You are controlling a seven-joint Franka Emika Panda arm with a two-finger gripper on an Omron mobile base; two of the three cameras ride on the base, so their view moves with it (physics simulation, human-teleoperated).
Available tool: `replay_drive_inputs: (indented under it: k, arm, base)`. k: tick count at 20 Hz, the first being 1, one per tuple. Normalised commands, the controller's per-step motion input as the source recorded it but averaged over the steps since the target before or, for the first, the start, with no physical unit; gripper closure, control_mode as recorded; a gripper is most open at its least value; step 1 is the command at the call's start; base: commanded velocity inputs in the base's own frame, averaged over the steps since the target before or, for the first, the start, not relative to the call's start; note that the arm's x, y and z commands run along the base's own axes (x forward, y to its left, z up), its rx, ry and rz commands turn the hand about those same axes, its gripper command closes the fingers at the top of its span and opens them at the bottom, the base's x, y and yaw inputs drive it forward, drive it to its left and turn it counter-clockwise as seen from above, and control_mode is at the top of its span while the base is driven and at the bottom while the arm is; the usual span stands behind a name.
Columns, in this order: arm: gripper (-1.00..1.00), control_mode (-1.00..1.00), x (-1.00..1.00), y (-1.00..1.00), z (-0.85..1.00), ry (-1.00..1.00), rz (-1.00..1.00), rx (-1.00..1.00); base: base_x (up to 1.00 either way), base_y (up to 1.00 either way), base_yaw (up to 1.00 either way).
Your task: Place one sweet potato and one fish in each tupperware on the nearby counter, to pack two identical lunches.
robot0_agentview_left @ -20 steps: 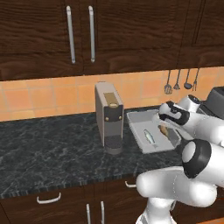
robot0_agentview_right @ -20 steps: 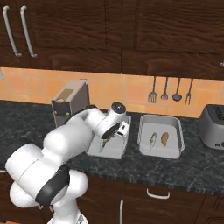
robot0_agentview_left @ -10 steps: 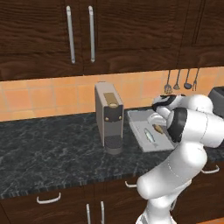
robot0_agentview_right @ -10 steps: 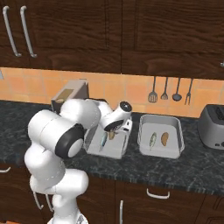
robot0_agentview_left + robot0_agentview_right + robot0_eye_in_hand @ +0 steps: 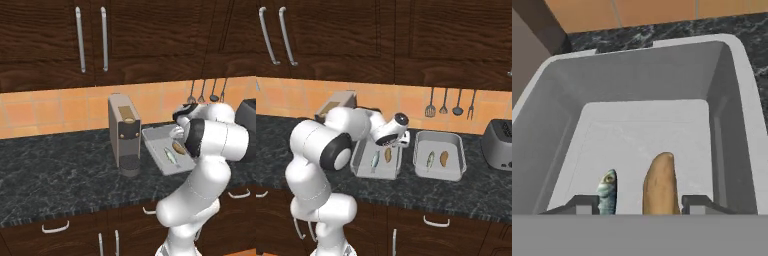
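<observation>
Two grey tupperware tubs stand side by side on the black counter. The left tupperware holds a fish and a sweet potato. The right tupperware holds another fish and sweet potato. My gripper hangs low over the left tub's far end, jaws open. In the hand view the gripper straddles the sweet potato, which lies on the tub floor beside the fish. From the left base view, the same tupperware shows its fish and sweet potato.
A grey coffee machine stands just left of the left tub. A toaster sits at the counter's right end. Kitchen utensils hang on the tiled wall behind the tubs. Dark cabinets hang overhead.
The arm's elbow has swung round while the hand stayed over the left tub. The jaws have opened and the sweet potato now rests in the tub.
</observation>
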Motion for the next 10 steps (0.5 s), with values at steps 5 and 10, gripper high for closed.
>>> replay_drive_inputs:
  k: [5, 10]
  arm:
    - [-1.0, -1.0, -0.48, 0.41, 0.73, -0.16, 0.0, -0.16]
    - [-1.0, -1.0, -0.99, 0.1, 0.52, -0.01, -0.02, -0.12]
  base:
    - [0.0, 0.0, 0.0]
    - [0.0, 0.0, 0.0]
